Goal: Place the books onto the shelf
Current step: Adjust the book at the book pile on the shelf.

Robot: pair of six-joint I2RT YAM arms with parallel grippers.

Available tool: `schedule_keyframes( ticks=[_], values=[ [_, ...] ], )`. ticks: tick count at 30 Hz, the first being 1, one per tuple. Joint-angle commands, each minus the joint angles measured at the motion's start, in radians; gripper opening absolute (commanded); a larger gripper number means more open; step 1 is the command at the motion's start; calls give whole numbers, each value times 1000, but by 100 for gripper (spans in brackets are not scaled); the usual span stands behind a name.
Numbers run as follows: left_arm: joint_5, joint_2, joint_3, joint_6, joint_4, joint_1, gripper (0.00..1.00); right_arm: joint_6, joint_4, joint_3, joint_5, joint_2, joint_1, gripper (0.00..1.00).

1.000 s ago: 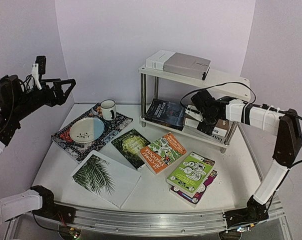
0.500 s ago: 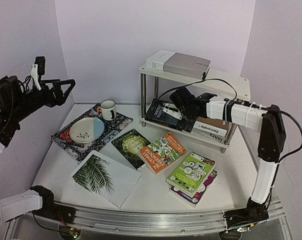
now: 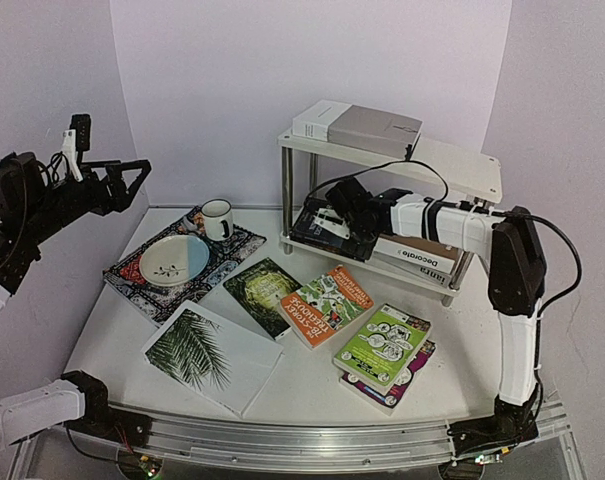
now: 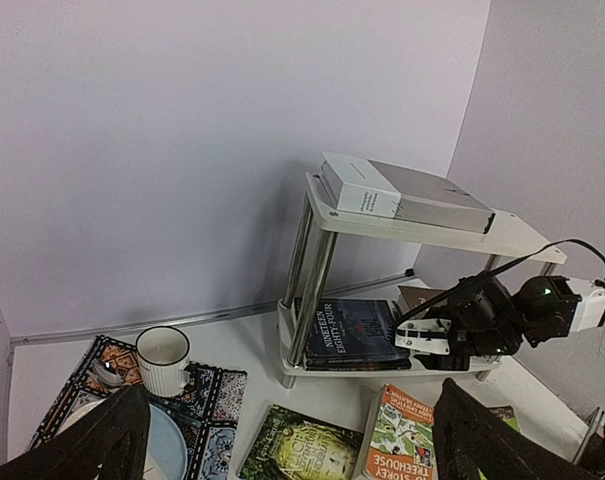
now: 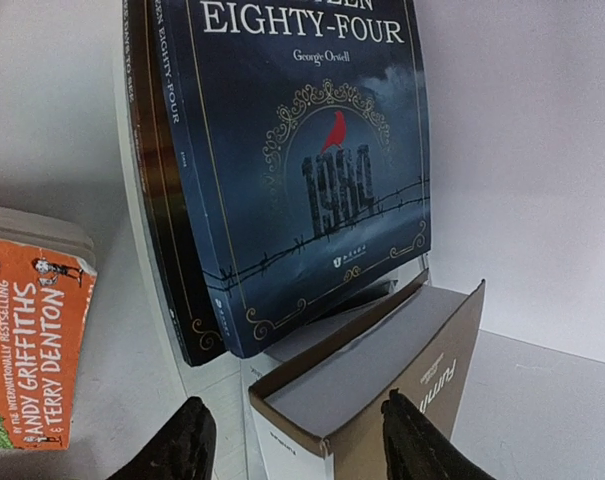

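Note:
My right gripper (image 3: 334,218) reaches into the lower tier of the shelf (image 3: 462,165). In the right wrist view it is open (image 5: 297,402) and straddles the end of a brown book (image 5: 382,385) standing on edge; the left finger (image 5: 182,445) is clear of it. A dark blue book (image 5: 302,170) lies just beyond. White and grey books (image 3: 357,128) rest on the top board. On the table lie a palm-leaf book (image 3: 207,352), a dark green one (image 3: 259,293), an orange one (image 3: 327,303) and a lime green one (image 3: 384,345) on a magenta one (image 3: 407,378). My left gripper (image 3: 134,178) hangs open, high at the left.
A patterned placemat (image 3: 142,290) at the left carries a plate (image 3: 174,258) and a white mug (image 3: 217,218). A flat white stack (image 3: 422,255) fills the right of the lower tier. Metal legs (image 3: 287,195) frame the shelf, which stands close to the back and right walls.
My right gripper has slid left along the lower tier, from the white stack toward the dark blue book, and its jaws have narrowed. The left arm has not moved.

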Motion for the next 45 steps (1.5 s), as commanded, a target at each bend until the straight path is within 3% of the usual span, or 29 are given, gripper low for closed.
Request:
schedule_keyframes(
  ticks=[1, 6, 17, 25, 31, 37, 40, 45],
  values=[
    [-11, -4, 27, 0, 6, 2, 99, 3, -10, 54, 58, 34, -1, 53],
    [-10, -4, 25, -2, 4, 2, 100, 1, -9, 50, 80, 35, -1, 43],
    [-14, -15, 9, -10, 1, 1, 100, -5, 1, -10, 93, -9, -45, 42],
    [-6, -4, 9, -22, 2, 2, 99, 29, 6, 62, 7, -67, -26, 54],
    [-4, 7, -4, -39, 2, 1, 99, 18, 20, 54, -27, -106, 115, 62],
    [22, 2, -67, -90, 3, 2, 99, 124, 174, -149, -67, -216, 231, 83],
    [-2, -11, -95, -105, 3, 0, 99, 210, 339, -275, -79, -272, 287, 94],
    [-248, -50, -128, -187, -30, 2, 100, 345, 612, -474, 0, -282, 357, 98]
  ],
)
